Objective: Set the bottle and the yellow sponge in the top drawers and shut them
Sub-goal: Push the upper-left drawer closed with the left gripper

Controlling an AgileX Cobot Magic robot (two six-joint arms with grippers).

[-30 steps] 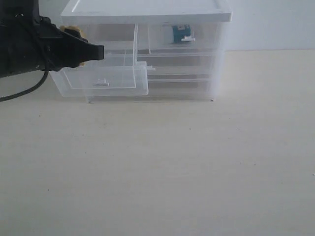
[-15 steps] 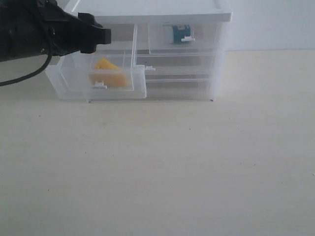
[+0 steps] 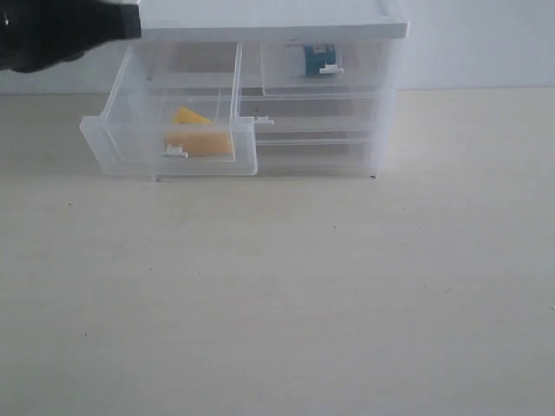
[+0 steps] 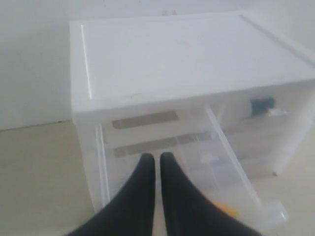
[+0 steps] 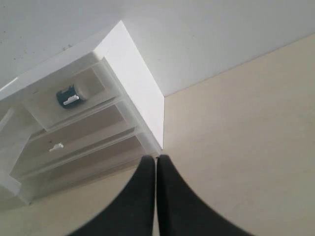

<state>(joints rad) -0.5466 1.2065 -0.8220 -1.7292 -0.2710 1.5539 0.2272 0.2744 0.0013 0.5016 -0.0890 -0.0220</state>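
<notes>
Exterior view: the sponge (image 3: pixel 201 140), held in the left gripper (image 3: pixel 132 22) a second ago, now lies in the cabinet's (image 3: pixel 260 19) open upper-left drawer (image 3: pixel 121 154). The bottle (image 3: pixel 318 59) sits in the shut upper-right drawer (image 3: pixel 360 76), so probably only closing the left one remains. Left wrist view: this gripper, lifted above the cabinet's front left, has its fingers pressed together, empty. Right wrist view: the right gripper (image 5: pixel 156 160) hangs well away from the cabinet, off to its front right, closed on nothing.
</notes>
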